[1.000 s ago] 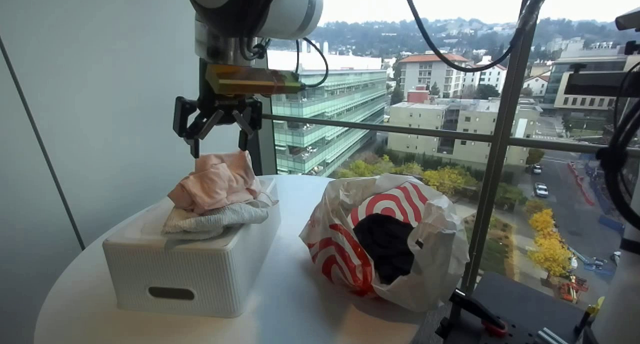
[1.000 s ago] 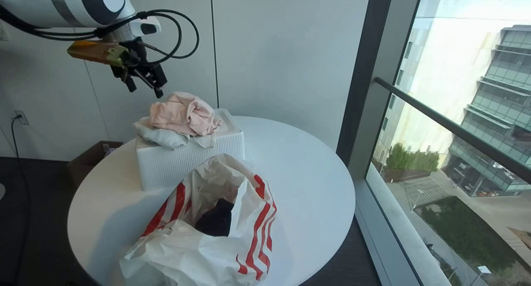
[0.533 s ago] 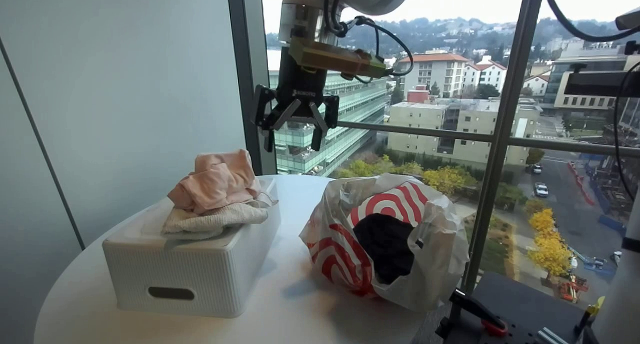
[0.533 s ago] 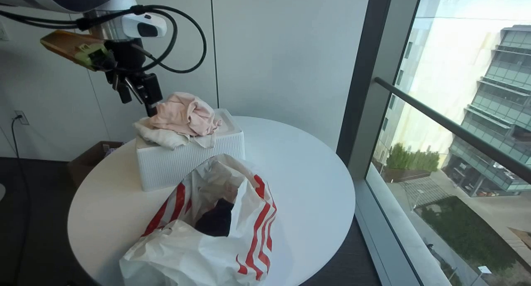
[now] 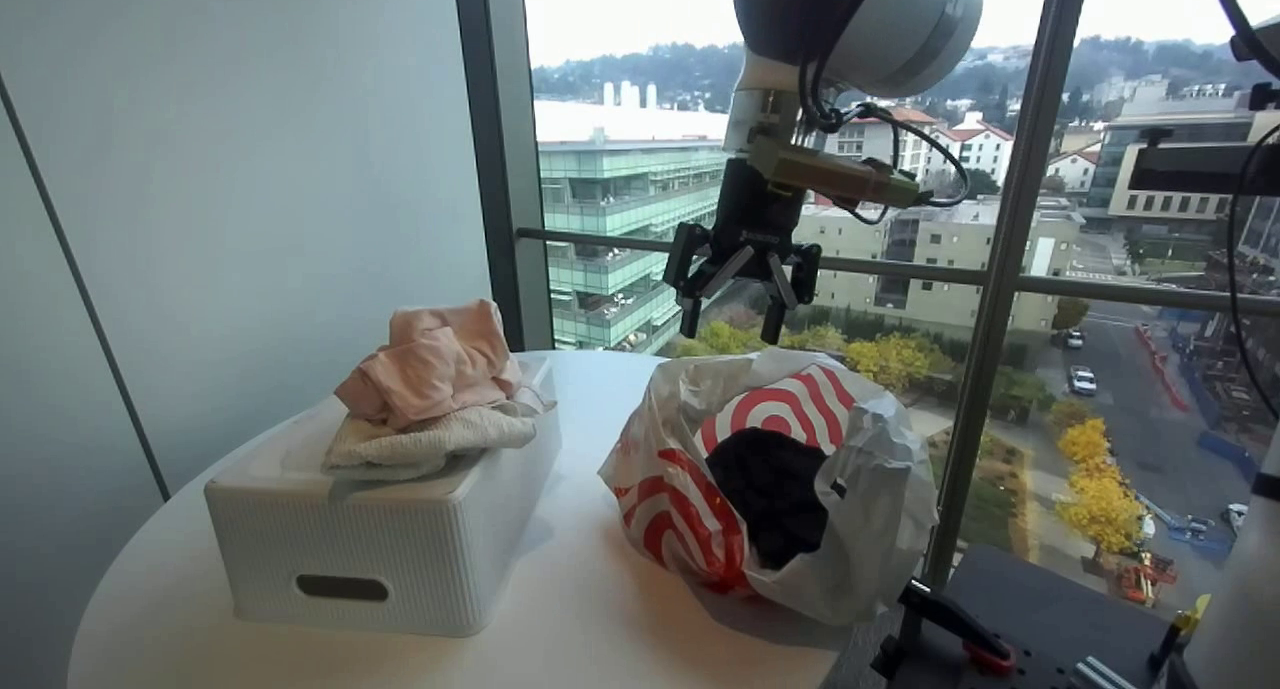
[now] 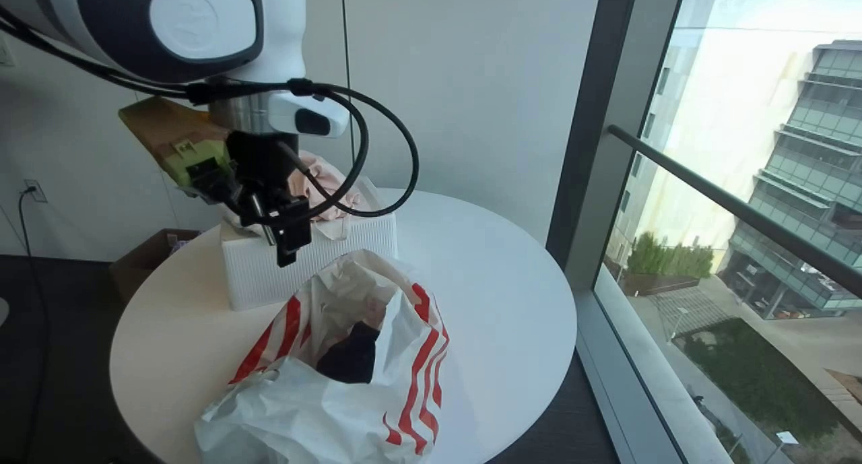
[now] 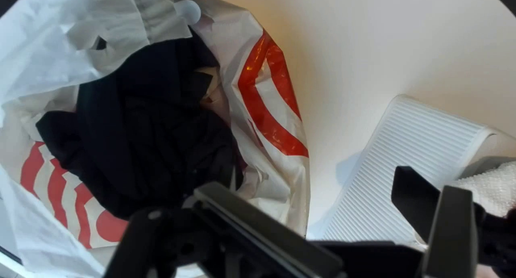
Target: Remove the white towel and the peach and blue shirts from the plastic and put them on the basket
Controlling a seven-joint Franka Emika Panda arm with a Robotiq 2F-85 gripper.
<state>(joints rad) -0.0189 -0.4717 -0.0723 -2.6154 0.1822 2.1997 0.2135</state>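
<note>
Left to right in an exterior view: the basket (image 5: pixel 400 544) has the white towel (image 5: pixel 435 441) lying on its top, and the peach shirt (image 5: pixel 435 364) is bunched up on the towel. So I'd call that 2 of 3 items done. Next along, the gripper (image 5: pixel 732 321) hangs near the plastic bag (image 5: pixel 870 529), apart from it, spread wide with nothing in its grip. The bag's mouth is gaping and there's a dark cloth (image 5: pixel 770 494) heaped inside. Looks almost black, but my guess is that's the blue shirt, so 1 thing left to pull out and drop on the basket. Wrist view also shows a pinkish patch (image 7: pixel 217 96) beside it; can't tell what that is.
</note>
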